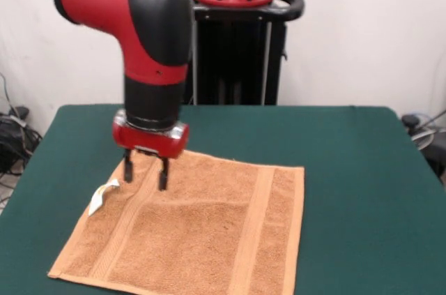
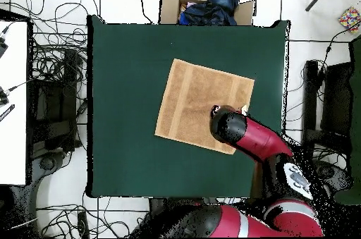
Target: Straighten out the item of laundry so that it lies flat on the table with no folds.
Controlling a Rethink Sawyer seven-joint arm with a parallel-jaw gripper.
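Note:
The orange-tan towel (image 1: 198, 229) lies spread flat on the green table (image 1: 348, 169), with two stripe bands and a small white tag (image 1: 104, 194) sticking out at its left edge. In the overhead view the towel (image 2: 194, 102) sits near the table's middle. My gripper (image 1: 145, 173) hangs just above the towel's far left corner, fingers (image 1: 128, 168) apart and empty. From above the arm (image 2: 229, 125) covers part of the towel near that corner.
A cardboard box (image 2: 204, 3) with dark clothes stands beyond the table's top edge in the overhead view. Cables (image 2: 49, 60) lie on the floor at the left. The black pedestal (image 1: 237, 51) stands behind the table's far edge.

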